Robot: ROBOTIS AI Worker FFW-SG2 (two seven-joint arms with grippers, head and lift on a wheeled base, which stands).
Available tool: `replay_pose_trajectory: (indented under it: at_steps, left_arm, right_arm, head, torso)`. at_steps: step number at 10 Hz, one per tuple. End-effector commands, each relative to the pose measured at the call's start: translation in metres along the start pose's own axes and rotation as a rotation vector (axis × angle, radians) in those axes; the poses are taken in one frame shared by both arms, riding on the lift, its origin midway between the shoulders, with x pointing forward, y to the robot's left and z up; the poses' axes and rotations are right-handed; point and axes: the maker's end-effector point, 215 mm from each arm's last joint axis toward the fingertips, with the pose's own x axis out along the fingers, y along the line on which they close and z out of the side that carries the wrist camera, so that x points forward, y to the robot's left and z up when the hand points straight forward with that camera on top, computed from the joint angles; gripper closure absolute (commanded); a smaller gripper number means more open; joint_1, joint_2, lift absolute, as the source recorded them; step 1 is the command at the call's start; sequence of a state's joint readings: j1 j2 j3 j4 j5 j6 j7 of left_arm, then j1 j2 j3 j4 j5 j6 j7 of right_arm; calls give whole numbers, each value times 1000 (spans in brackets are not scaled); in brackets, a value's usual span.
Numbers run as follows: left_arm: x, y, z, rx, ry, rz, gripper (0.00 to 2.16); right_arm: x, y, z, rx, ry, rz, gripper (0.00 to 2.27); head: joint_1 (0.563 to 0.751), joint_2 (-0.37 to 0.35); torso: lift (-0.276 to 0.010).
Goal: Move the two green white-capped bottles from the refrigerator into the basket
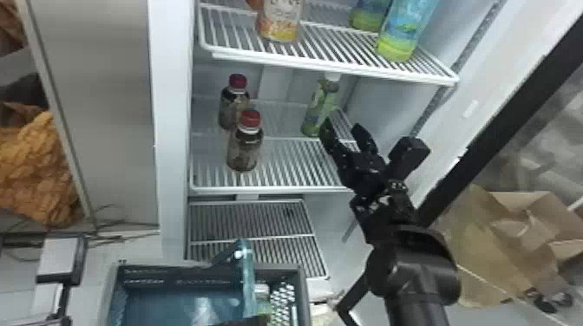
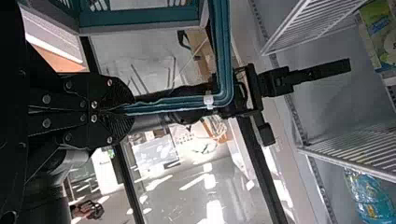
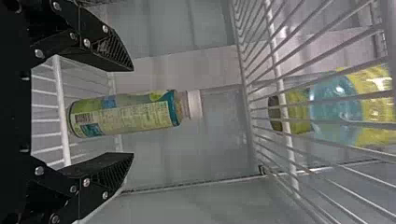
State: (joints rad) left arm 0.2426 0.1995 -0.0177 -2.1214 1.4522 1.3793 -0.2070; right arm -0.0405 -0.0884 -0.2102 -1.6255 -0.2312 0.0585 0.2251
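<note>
While the right gripper (image 1: 342, 125) gapes open, one green white-capped bottle (image 1: 321, 106) stands at its eleven o'clock | left gripper (image 1: 249, 321) clamps basket handle (image 1: 248, 277), seven o'clock in head view

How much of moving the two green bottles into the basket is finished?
About half, it seems. One white-capped bottle looks to be in the basket, whose handle the left end effector grips. The second green bottle stands on a fridge shelf, ahead of the open right end effector, not yet gripped. Left to do: grasp it, lift it out and basket it.
</note>
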Motion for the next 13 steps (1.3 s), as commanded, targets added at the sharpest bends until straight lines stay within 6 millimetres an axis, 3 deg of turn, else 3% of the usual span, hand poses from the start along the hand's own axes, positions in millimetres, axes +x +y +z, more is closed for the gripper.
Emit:
replay_pose_trajectory:
  at_steps: [1,7,13]
  left_arm:
    - [0,0,1,1,-2,0,1134]
    - [1,0,1,0,-2,-1,1134]
    - [4,-3,3,2,-4,-11,1134]
  right_arm:
    - [10,5,-8,1,14,7,435]
    - [48,2,-18,-29,50,-22,435]
    - [70,-2,-19,-47,62,-55,432]
  head:
    - [695,-350]
    - [695,-350]
    - [695,-350]
  torso:
    - [-263]
    - [-263]
    - [-263]
